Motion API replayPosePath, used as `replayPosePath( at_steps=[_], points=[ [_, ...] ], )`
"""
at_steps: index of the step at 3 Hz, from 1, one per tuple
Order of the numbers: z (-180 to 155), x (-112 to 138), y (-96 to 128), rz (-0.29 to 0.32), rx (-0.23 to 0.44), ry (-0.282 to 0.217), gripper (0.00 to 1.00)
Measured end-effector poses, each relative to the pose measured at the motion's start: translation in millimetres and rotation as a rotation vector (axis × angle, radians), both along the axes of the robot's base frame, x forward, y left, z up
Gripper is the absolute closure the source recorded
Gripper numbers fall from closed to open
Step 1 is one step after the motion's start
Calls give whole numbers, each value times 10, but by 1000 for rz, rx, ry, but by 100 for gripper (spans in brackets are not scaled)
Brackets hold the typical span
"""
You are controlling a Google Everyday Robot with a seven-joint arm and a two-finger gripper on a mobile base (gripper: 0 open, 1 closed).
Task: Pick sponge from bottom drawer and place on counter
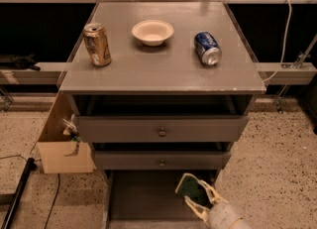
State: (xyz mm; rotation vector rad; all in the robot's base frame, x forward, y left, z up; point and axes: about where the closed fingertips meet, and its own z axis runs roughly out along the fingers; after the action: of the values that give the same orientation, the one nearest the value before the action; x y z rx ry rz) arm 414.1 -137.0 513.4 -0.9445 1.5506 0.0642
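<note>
- Wide flat grey desk [163, 72], the top of the drawer cabinet, fills the middle of the view; front edge slightly worn.
- Speckled beige terrazzo floor [280, 163] lies on both sides of the cabinet.
- Shallow grey bottom drawer [141, 198] is pulled out at the foot of the cabinet, its low left wall visible; its front runs out of view at the bottom.
- Two grey knobbed drawer fronts, upper [124, 129] and lower [124, 161], sit above the bottom drawer, one over the other.
- Open brown cardboard box [62, 148] stands on the floor just beside the cabinet's left side.
- Pale two-finger gripper [187, 191] reaches in from the bottom right corner, over the right part of the bottom drawer; its jaws are pinching the sponge, one finger above it and one below.
- Gold upright drink can [97, 44] stands on the desk at the left.
- White shallow round bowl [152, 31] sits on the desk at mid rear, between the two cans.
- Blue drink can [207, 48] lies on its side on the desk at the right.
- Small dark green sponge [193, 188] is between the jaws, at the bottom drawer's right side, well below the desk; cannot tell whether it touches the drawer floor.
</note>
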Motion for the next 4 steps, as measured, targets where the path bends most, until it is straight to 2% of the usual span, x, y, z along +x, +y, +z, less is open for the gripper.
replayPosePath(
  at_steps=[2,3,4],
  points=[
    [1075,527,127,16,-13,-194,100],
    [1696,764,-61,-24,-22,-276,100],
    [1877,840,-343,-77,6,-302,100]
  ],
)
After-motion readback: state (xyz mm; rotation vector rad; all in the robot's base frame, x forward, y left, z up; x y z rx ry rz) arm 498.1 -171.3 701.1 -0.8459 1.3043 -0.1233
